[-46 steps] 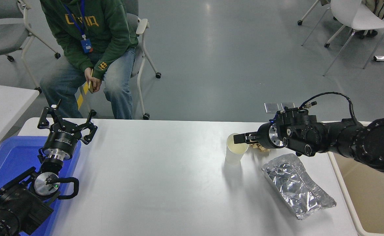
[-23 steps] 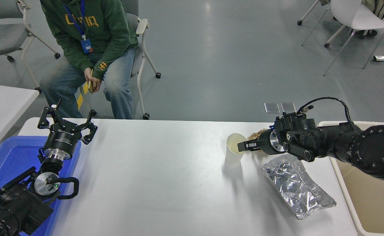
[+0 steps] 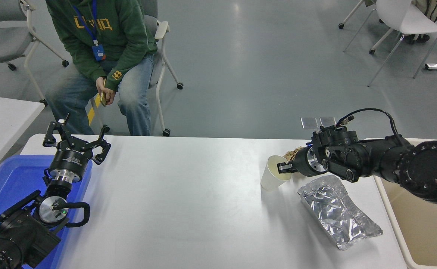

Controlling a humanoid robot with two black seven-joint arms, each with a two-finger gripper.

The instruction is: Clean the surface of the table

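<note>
Head view: right gripper (image 3: pixel 283 167) pinching paper cup (image 3: pixel 275 173) by its rim, cup tilted; foil bag (image 3: pixel 337 211) and brown scrap (image 3: pixel 292 152) not yet cleared off the table surface (image 3: pixel 184 209); bin (image 3: pixel 420 224) at right edge; left gripper (image 3: pixel 77 139) parked wide over blue tray (image 3: pixel 5 179).

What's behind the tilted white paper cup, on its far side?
A brownish crumpled scrap lies on the glossy white table just behind the white paper cup. The right hand, pinching the rim, covers most of it.

Brown scrap (image 3: pixel 292 152), perhaps paper, mostly behind right gripper (image 3: pixel 283 169).
</note>
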